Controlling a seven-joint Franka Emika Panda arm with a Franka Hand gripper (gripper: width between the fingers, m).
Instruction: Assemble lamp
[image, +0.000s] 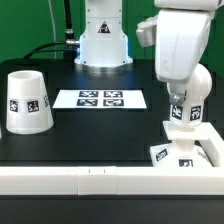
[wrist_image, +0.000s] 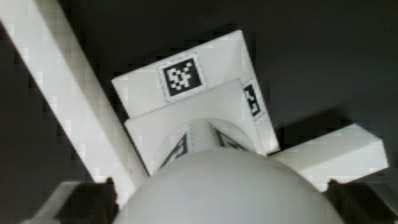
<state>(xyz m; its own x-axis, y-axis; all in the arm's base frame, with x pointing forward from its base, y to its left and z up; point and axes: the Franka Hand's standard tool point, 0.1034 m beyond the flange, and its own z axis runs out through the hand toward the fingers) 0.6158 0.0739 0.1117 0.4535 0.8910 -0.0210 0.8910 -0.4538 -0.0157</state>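
Note:
The flat square base (image: 186, 153) lies at the exterior view's right, against the white front rail. The bulb (image: 183, 121) stands upright with its stem on the base. My gripper (image: 183, 106) comes down from above and is shut on the bulb's round top. In the wrist view the bulb (wrist_image: 222, 185) fills the space between the dark fingers (wrist_image: 79, 203), with the tagged base (wrist_image: 192, 84) beneath it. The tapered shade (image: 27, 102) stands on its wide end at the exterior view's far left, apart from the gripper.
The marker board (image: 100, 99) lies flat mid-table. A white rail (image: 90, 180) runs along the front edge and turns up beside the base; it also shows in the wrist view (wrist_image: 68, 90). The robot's pedestal (image: 103, 42) stands at the back.

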